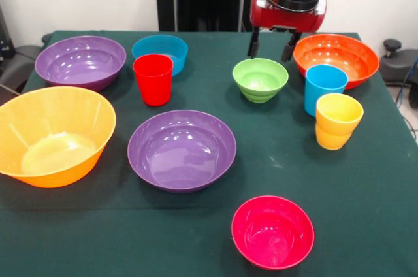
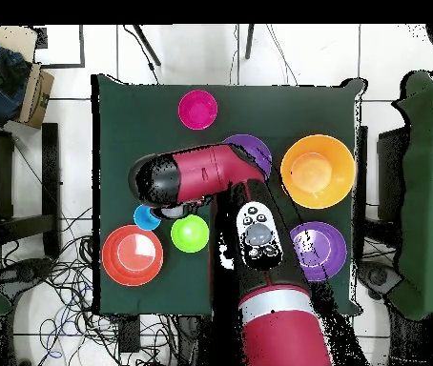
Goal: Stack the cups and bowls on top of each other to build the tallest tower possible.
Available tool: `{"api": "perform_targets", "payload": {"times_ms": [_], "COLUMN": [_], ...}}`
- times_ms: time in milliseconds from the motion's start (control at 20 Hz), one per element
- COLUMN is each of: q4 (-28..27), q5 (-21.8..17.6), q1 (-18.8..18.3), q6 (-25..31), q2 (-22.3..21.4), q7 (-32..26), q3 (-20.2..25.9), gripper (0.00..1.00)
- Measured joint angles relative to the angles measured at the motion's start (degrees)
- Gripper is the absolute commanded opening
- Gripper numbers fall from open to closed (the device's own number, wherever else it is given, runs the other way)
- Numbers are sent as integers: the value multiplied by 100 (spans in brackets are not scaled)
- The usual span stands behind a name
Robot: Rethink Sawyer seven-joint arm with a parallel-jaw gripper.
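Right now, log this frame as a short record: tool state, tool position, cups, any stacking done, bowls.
tool: Sawyer's black two-finger tool, open, empty
tool position: above the table between the small green plastic bowl and the big orange plastic bowl
cups: red plastic tumbler, light blue plastic tumbler and yellow plastic tumbler upright, standing alone
stacking: none
bowls: all upright, none stacked
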Motion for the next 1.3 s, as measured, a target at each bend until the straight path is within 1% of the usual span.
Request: {"api": "perform_targets", "payload": {"times_ms": [250, 450, 700, 1300], "q4": [149, 167, 184, 436], "q5": [0, 1, 0, 1], "q1": [88, 142, 181, 259], "q6": [-139, -139, -139, -293], "q2": [-79, -107, -106, -108], "q7": [0, 0, 0, 0], "q3": [0, 1, 1, -1], "gripper": [100, 100, 100, 100]}}
